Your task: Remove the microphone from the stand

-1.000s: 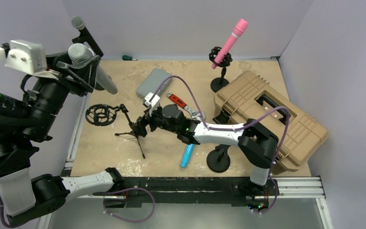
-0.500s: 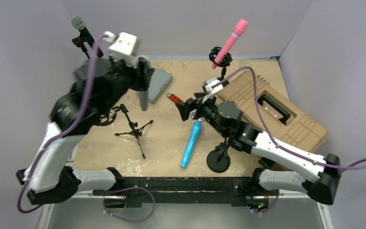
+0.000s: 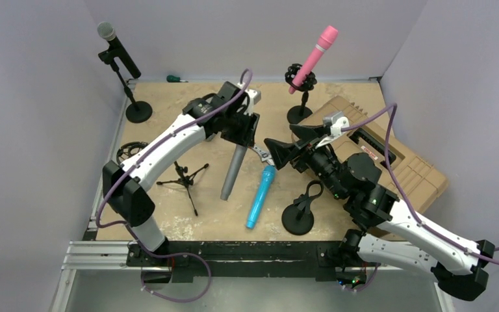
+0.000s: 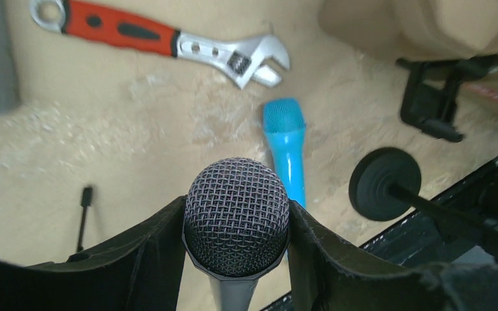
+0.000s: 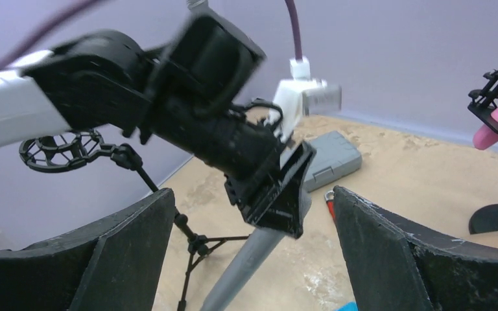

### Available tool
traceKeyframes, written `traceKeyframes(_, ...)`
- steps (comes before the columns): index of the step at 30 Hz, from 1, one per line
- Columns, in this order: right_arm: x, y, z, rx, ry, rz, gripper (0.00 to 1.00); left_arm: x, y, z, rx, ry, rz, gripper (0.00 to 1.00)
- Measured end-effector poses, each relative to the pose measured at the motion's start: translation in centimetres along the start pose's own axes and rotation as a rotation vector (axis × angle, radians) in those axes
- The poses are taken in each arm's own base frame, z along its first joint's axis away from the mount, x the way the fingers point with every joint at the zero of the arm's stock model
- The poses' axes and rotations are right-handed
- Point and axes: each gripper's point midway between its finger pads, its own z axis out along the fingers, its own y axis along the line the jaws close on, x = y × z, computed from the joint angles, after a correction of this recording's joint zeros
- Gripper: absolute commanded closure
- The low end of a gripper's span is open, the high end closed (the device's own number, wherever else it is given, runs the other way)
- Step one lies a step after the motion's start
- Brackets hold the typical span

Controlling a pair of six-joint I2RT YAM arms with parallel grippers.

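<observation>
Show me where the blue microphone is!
In the top view, the blue microphone lies flat mid-table, between the grey microphone the left gripper holds and the empty black stand.

Mics, four: grey mic [image 3: 232, 174] and blue mic [image 3: 260, 195] left of the case [image 3: 396, 169], pink mic [image 3: 315, 55] behind the case's left end, black mic [image 3: 120, 52] far left of the case. Stands, four: tripod stand [image 3: 184, 174] left of the case; round-base stands, three: front stand [image 3: 297, 218] by the case's near-left corner, pink mic's stand [image 3: 297, 115], black mic's stand [image 3: 138, 112]. Case, one. Wrench [image 4: 168, 42], one. Grey box [image 5: 332, 159], one. Screwdriver [image 3: 177, 78], one.
</observation>
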Motion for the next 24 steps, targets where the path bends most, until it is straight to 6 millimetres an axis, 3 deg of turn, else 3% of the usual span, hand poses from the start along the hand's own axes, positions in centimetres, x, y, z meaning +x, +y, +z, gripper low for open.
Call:
traceKeyframes(4,0.1,-0.5,-1.3,-0.001,-0.003,0.002,0.10,5.0,0.3,3.3,-0.009,0.141,-0.031,1.00)
traceKeyframes(8,-0.5,-0.7,-2.3,-0.005,-0.023,0.011,0.10,8.4,-1.1,5.6,0.000,0.221,-0.021,1.00)
traceKeyframes(12,-0.7,-0.7,-2.4,-0.007,-0.029,0.015,0.10,9.9,-2.4,8.1,0.018,0.268,-0.002,1.00)
traceKeyframes(19,0.7,-0.8,-2.5,-0.005,-0.005,0.031,0.10,10.8,-1.7,10.3,-0.003,0.305,-0.024,1.00)
traceKeyframes(24,2.0,-0.9,-2.6,-0.008,0.020,0.040,0.10,11.0,-1.4,11.7,-0.010,0.306,-0.063,0.92)
